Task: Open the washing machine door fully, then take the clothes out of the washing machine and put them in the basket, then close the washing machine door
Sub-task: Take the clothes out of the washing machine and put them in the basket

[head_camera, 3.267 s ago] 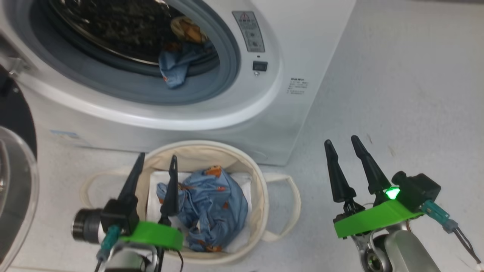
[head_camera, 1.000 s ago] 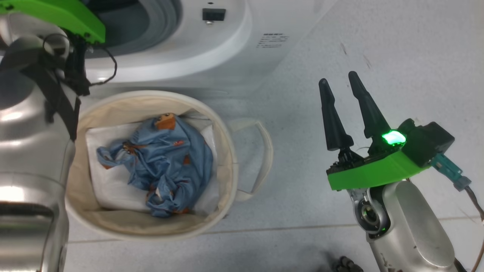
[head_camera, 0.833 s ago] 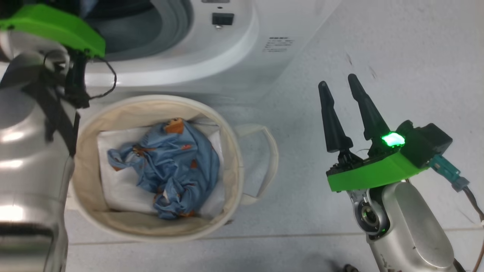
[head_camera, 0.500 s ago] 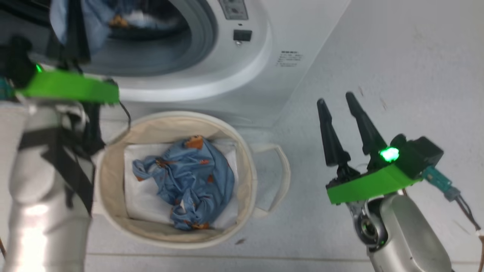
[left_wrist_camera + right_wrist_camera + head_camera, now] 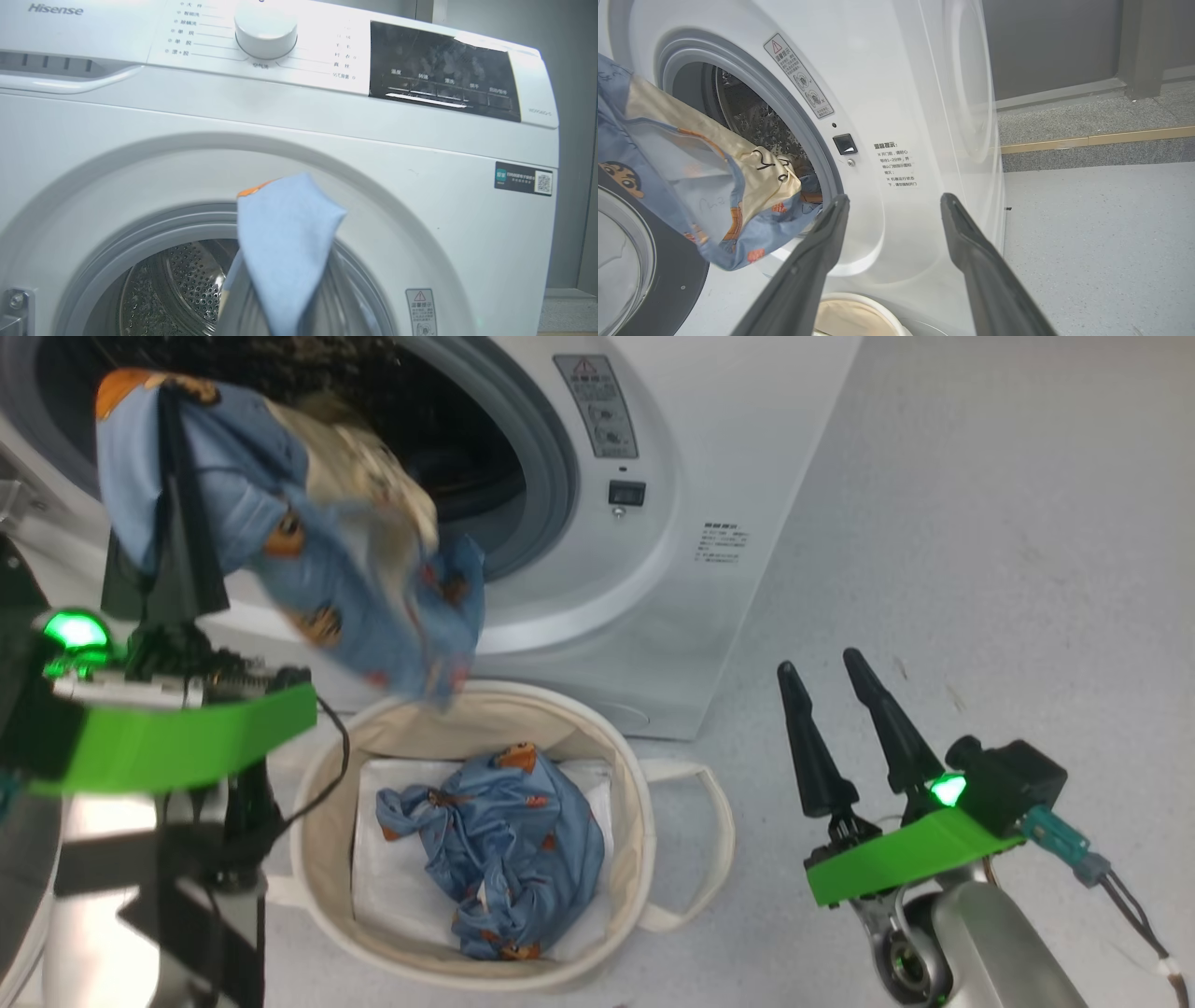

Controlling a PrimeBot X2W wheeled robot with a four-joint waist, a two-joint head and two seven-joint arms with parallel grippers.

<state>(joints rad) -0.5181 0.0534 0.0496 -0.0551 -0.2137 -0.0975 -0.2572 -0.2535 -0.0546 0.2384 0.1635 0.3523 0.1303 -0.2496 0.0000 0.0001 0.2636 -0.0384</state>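
My left gripper (image 5: 173, 448) is shut on a light-blue bear-print garment of the clothes (image 5: 308, 560). It holds the garment up in front of the washing machine's (image 5: 672, 420) open drum mouth, with the cloth's tail dangling over the basket's (image 5: 644, 803) back rim. In the left wrist view the blue fabric (image 5: 285, 247) drapes over my fingers. A second blue garment (image 5: 504, 849) lies crumpled in the basket on a white sheet. My right gripper (image 5: 817, 667) stands open and empty over the floor, to the right of the basket. The washing machine door (image 5: 668, 284) hangs open at the left.
Grey floor (image 5: 980, 523) stretches to the right of the machine and around my right arm. The basket's looped handle (image 5: 714, 821) sticks out toward my right gripper. A dark wall and a raised kerb (image 5: 1087, 140) lie beyond the machine.
My left gripper has drawn back out of the drum with the garment, which now hangs above the basket. The head camera has tilted up. The right gripper stays open.
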